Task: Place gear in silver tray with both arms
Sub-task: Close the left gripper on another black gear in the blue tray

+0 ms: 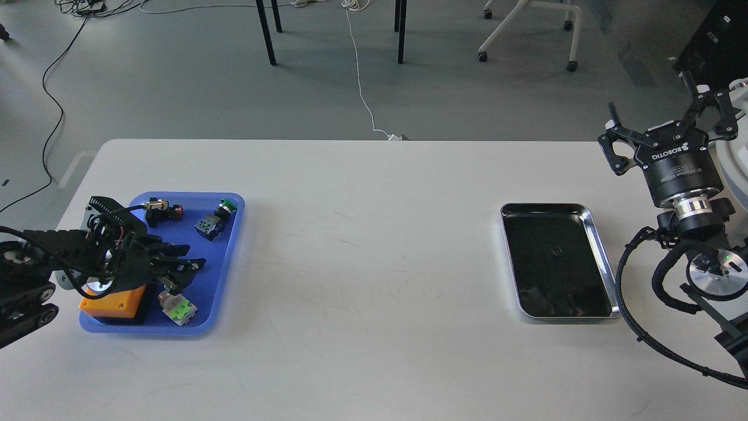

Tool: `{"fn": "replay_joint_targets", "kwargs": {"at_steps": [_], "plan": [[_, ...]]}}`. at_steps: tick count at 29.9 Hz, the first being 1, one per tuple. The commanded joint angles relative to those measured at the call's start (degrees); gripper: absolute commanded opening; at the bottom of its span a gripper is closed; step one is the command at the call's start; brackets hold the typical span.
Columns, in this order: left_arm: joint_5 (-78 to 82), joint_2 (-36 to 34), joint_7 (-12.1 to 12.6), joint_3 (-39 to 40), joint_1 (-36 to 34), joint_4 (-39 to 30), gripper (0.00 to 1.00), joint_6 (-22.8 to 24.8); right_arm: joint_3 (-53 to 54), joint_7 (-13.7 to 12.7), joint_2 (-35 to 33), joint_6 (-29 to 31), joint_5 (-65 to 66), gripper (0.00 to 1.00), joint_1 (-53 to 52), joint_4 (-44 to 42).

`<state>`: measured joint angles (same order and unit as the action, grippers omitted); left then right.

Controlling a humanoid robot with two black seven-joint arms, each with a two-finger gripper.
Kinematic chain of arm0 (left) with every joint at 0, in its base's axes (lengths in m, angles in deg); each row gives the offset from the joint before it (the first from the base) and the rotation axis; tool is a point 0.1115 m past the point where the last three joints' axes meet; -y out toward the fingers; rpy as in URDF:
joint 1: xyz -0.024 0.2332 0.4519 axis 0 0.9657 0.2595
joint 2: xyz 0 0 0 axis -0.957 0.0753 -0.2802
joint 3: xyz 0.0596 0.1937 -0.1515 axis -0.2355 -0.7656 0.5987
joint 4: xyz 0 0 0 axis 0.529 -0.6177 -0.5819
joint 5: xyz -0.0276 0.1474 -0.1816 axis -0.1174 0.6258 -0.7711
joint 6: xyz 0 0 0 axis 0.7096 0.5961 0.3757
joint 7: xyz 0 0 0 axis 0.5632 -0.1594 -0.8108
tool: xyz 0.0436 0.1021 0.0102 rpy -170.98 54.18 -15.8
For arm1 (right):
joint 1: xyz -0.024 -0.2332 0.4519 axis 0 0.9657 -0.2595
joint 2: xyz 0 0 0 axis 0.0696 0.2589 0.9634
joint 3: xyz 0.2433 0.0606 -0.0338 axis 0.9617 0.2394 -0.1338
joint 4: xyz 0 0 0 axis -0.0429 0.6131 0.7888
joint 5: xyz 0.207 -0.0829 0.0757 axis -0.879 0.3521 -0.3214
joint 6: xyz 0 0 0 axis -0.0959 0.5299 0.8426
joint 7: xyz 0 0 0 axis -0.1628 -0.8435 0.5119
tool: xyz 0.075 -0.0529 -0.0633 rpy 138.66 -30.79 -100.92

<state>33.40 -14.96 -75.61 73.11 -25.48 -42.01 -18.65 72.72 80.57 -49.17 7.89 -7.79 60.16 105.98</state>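
Reaching into the blue tray [225, 275], the left gripper [186, 266] hangs over the parts; whether it holds anything cannot be told. No gear can be picked out there. The right gripper [666, 126] waits with fingers apart, just beyond the silver tray [602, 257], which holds nothing yet. Placement remains undone.

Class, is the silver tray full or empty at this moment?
Empty: the silver tray shows only its dark mirror bottom with reflections; no part lies in it.
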Motion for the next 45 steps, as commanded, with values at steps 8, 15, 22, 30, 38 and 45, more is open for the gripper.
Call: {"fn": "replay_joint_targets", "kwargs": {"at_steps": [8,15,22,30,38,45], "plan": [[0.0,0.6,0.0,-0.1,0.2,0.8,0.43,0.0,-0.1,0.0,0.0,0.0,0.0,0.99,0.0,0.0],[0.1,1.5,0.0,-0.1,0.2,1.7,0.43,0.0,-0.2,0.0,0.0,0.0,0.0,0.99,-0.2,-0.1],[0.2,1.6,0.0,-0.2,0.3,1.8,0.44,0.0,-0.2,0.0,0.0,0.0,0.1,0.99,-0.2,-0.1],[0.3,1.5,0.0,-0.2,0.3,1.8,0.44,0.1,-0.2,0.0,0.0,0.0,0.1,0.99,-0.2,-0.1],[0.6,1.4,0.0,-0.2,0.4,2.4,0.46,0.1,-0.2,0.0,-0.1,0.0,0.1,0.99,-0.3,-0.1],[0.7,1.3,-0.1,-0.2,1.6,2.4,0.46,0.1,-0.2,0.0,-0.1,0.0,0.1,0.99,-0.3,0.0]]}}
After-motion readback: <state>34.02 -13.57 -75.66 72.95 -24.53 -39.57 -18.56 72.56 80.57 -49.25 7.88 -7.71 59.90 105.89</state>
